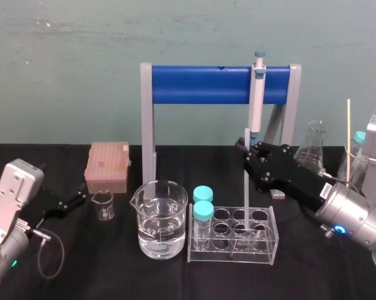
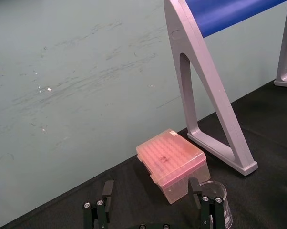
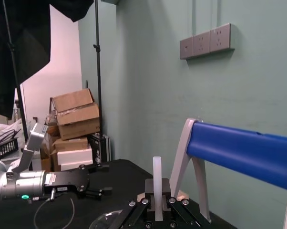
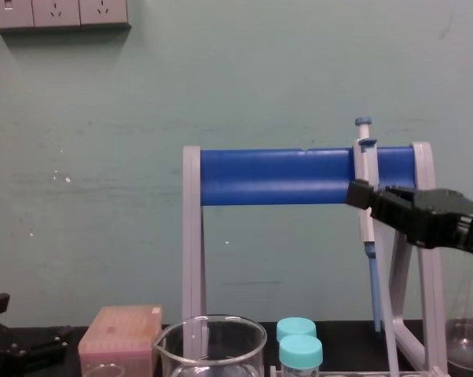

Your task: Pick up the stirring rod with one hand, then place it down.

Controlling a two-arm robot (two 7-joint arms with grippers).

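Head view shows right end effector (image 1: pixel 245 152) closed on the stirring rod (image 1: pixel 246 194), which stands upright with its lower end apparently inside the clear tube rack (image 1: pixel 272 247), just below the hanging pipette (image 1: pixel 257 94). The left end effector (image 1: pixel 74 201) sits parked beside a small beaker (image 1: pixel 103 205). Left wrist view shows its fingers spread apart above the table (image 2: pixel 258 124). Right wrist view shows the pads pinching the stirring rod. Chest view shows the right end effector level with the pipette. Likely hazards are a sideways pull tipping the rack, or the smooth rod slipping.
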